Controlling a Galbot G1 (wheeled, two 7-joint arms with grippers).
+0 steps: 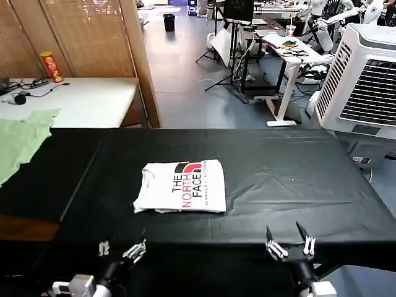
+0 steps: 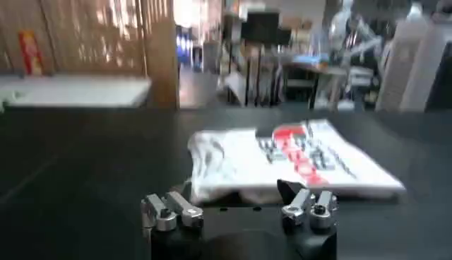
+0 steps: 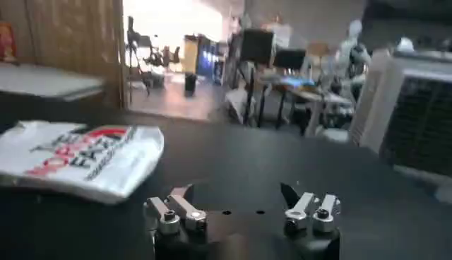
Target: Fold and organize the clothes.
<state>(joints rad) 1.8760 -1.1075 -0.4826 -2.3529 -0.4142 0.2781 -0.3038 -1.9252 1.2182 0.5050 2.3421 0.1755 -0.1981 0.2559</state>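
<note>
While both arms sit low at the bottom edge of the head view, the left gripper at lower left and the right gripper at lower right each have their fingers spread apart and hold nothing, hovering over the near rim of the black table. Just above them, left of the frame's centre, the white T-shirt lies already folded into a compact rectangle, its black and red print facing up and its edges fairly square, well apart from both grippers. Judging by that, the folding looks essentially done, and the step in hand seems to be the pause after the last fold; what remains is organizing. A next move would call for checking the slightly rumpled left edge of the bundle, then sliding or lifting it without letting the layers slip open. Farther back, at the left edge of the frame, a pale green garment drapes over the table's corner.
</note>
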